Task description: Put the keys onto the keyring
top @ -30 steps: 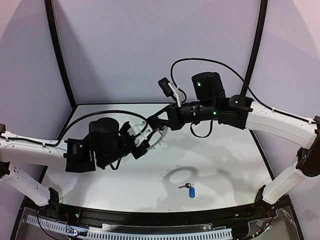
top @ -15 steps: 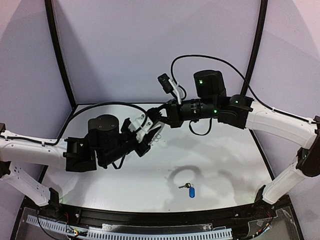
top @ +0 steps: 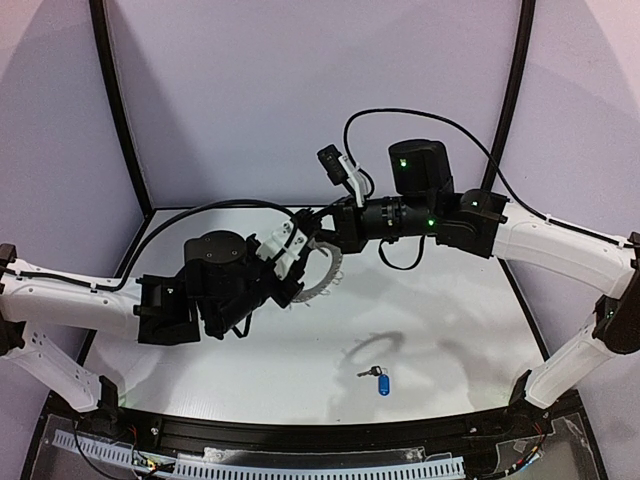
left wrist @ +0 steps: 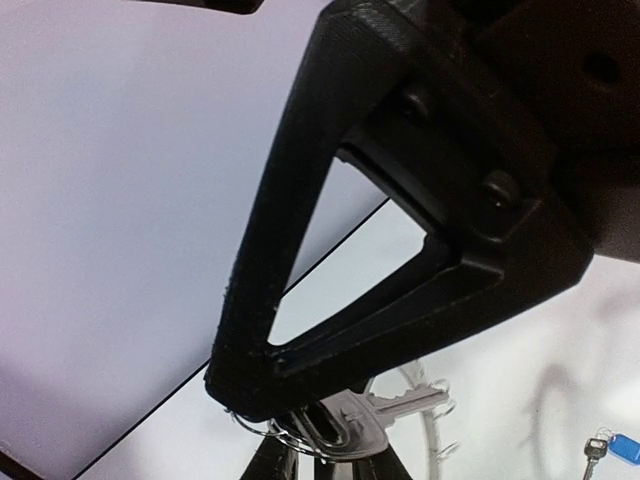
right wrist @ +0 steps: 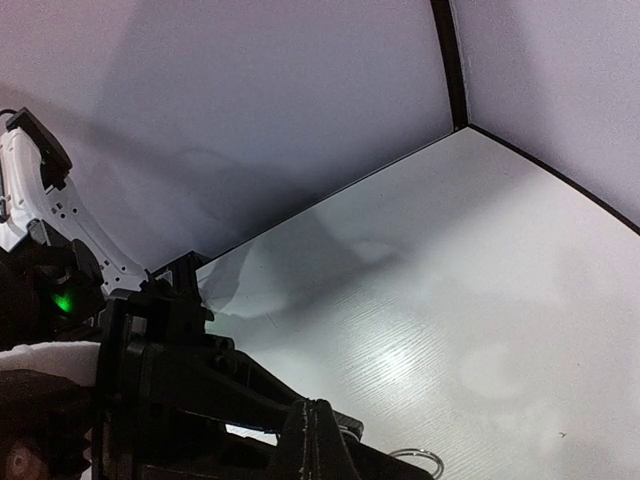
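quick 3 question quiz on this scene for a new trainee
1. True or false: the blue-tagged key already hangs on the keyring.
2. Where is the keyring? A lying flat beside that key; B raised in the air; C out of view.
3. Which wrist camera shows the blue-tagged key?
Key: 1 false, it lies on the table; 2 B; 3 the left wrist camera.

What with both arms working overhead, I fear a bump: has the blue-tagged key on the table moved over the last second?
No. In the top view the blue-tagged key lies at the same spot, just as far from the black rail.
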You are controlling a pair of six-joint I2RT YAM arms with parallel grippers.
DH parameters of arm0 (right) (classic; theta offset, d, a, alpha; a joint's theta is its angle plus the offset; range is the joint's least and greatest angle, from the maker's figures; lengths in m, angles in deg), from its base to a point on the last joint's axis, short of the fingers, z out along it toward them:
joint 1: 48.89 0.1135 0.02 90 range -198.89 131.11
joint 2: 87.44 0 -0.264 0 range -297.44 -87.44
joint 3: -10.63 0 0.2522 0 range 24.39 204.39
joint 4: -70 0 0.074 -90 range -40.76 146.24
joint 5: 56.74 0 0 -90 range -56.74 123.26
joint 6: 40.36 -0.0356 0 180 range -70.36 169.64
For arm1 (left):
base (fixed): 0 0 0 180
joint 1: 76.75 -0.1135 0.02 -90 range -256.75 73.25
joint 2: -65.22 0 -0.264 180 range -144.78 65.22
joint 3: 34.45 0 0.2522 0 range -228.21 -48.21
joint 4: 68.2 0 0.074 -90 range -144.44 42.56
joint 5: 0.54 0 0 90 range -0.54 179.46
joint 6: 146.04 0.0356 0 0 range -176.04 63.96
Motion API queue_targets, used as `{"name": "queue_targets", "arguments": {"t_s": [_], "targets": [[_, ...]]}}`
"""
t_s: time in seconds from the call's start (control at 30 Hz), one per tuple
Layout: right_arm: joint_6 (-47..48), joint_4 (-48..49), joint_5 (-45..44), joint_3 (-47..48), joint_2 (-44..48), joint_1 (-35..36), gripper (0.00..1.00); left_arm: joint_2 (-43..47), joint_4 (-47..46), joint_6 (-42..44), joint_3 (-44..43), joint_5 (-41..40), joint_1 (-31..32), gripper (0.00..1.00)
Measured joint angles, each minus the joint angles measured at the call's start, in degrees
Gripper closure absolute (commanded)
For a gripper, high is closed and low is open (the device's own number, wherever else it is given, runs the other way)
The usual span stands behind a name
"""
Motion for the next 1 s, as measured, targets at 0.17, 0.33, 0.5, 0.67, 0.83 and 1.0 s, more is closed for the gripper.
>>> {"name": "queue_targets", "arguments": {"t_s": [0.17, 0.33, 0.5, 0.67, 0.83, 1.0], "targets": [[0.4, 0.0, -0.5, 0.0, 0.0, 0.1, 1.0, 0.0, -0.5, -0.5, 0.0, -0.6, 0.0, 0.8], [0.6, -0.1, -0.7, 0.0, 0.0, 0.2, 1.0, 0.0, -1.1, -0.8, 0.0, -2.0, 0.0, 0.83], [0.8, 0.2, -0.7, 0.0, 0.1, 0.3, 1.0, -0.4, -0.8, -1.2, -0.7, -3.2, 0.1, 0.99], [1.0, 0.2, -1.4, 0.0, 0.3, 0.3, 1.0, -0.9, -0.2, -0.5, -1.5, -3.9, 0.1, 0.99], [1.4, -1.9, -6.0, 0.2, 0.4, 0.8, 1.0, -1.0, 1.2, 0.2, -1.4, -2.9, 0.1, 0.99], [1.9, -6.0, -10.2, 0.7, 0.3, 2.0, 1.0, 0.6, 2.6, 1.1, 0.7, 1.2, -0.2, 0.99]]}}
